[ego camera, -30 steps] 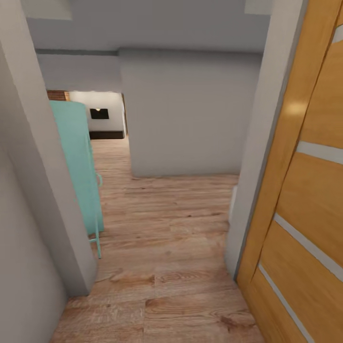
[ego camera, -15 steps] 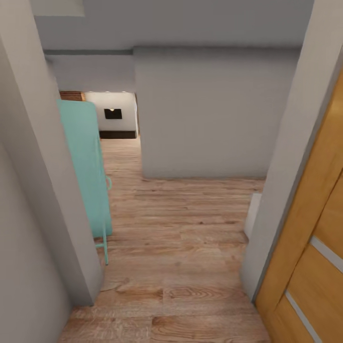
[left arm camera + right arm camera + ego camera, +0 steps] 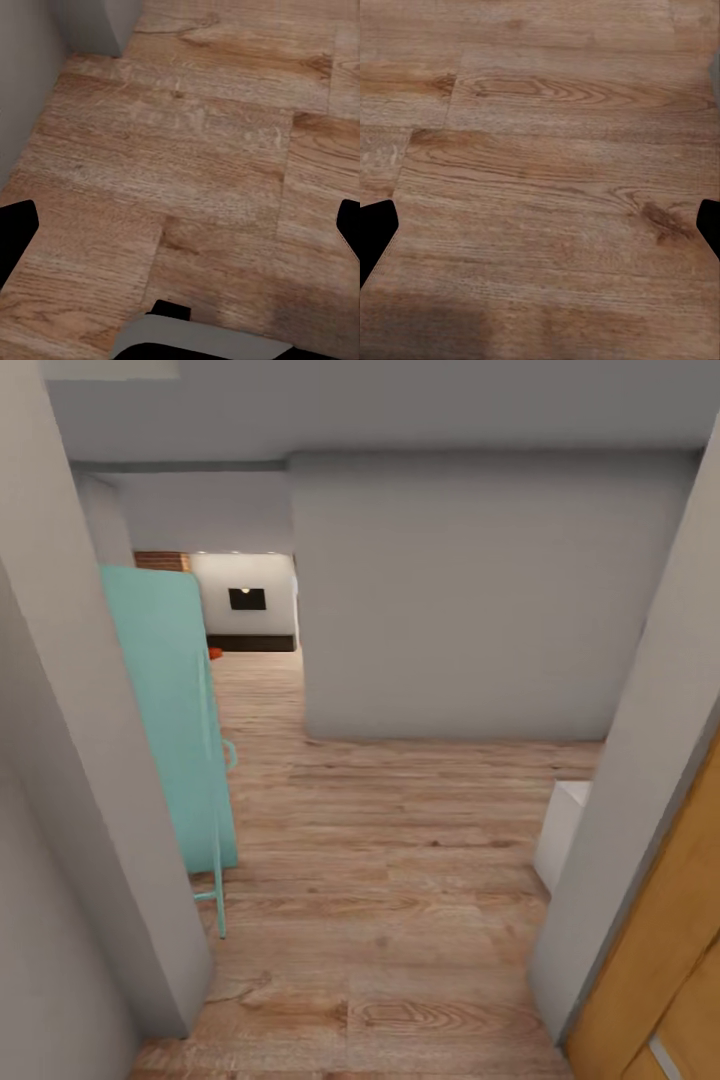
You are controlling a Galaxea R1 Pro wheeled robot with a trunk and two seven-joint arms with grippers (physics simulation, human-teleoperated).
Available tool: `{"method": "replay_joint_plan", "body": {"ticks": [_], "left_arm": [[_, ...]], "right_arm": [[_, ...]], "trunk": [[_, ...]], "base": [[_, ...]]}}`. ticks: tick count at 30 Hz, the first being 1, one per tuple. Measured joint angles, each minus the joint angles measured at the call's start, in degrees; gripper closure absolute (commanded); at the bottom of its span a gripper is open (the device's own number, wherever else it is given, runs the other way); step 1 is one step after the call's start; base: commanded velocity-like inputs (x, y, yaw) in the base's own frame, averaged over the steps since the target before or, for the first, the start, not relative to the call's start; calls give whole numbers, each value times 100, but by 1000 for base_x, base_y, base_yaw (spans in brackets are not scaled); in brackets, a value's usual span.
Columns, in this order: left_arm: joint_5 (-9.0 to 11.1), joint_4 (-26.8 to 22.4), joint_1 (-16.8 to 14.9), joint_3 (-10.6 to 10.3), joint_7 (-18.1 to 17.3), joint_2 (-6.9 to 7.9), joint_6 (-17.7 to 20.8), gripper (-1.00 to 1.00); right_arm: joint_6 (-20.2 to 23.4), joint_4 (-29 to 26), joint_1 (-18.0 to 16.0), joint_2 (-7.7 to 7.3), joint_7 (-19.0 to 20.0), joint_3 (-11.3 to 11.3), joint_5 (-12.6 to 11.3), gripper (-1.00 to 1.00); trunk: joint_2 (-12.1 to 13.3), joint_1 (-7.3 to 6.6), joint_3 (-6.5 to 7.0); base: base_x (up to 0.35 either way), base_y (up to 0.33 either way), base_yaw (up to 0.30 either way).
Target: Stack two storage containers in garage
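Far down the hallway, in the head view, a small orange-red patch [image 3: 215,653] lies on the plank floor at the mouth of the living room [image 3: 245,605]; it is too small to tell whether it is a storage container. A strip of red brick [image 3: 160,560] shows above it. In the left wrist view my left gripper [image 3: 180,232] is open over bare wood planks, its black fingertips [image 3: 15,232] at the frame edges. My right gripper [image 3: 540,229] is also open over planks, with nothing between its fingers [image 3: 375,229].
A teal panel on a thin leg [image 3: 170,720] leans along the left wall. A grey wall block [image 3: 470,600] stands ahead, with the passage running left of it. An orange wooden door [image 3: 660,980] and a white object [image 3: 560,830] are at the right.
The camera has moved: the whole view slid right, the orange door has gone almost out at the right edge, and the white object shows more fully and the orange-red patch has come into sight.
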Motion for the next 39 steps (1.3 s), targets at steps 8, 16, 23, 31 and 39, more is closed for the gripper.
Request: {"method": "replay_joint_plan", "body": {"ticks": [8, 16, 23, 31, 39], "left_arm": [[1, 0, 0, 0, 0, -1, 5, -100], [1, 0, 0, 0, 6, -1, 7, -100], [1, 0, 0, 0, 9, -1, 8, -100], [1, 0, 0, 0, 9, -1, 9, -100], [1, 0, 0, 1, 9, -6, 9, -100]], "right_arm": [[0, -1, 0, 0, -4, 0, 0, -100], [0, -1, 1, 0, 3, 0, 0, -100], [-5, -1, 0, 0, 3, 0, -5, -100], [-7, -1, 0, 0, -6, 0, -9, -100], [-8, -1, 0, 0, 14, 7, -9, -100]], "trunk": [[0, 0, 0], [0, 0, 0], [0, 0, 0], [0, 0, 0], [0, 0, 0]], "base": [[325, 0, 41], [325, 0, 1], [325, 0, 0], [325, 0, 0], [325, 0, 0]]}}
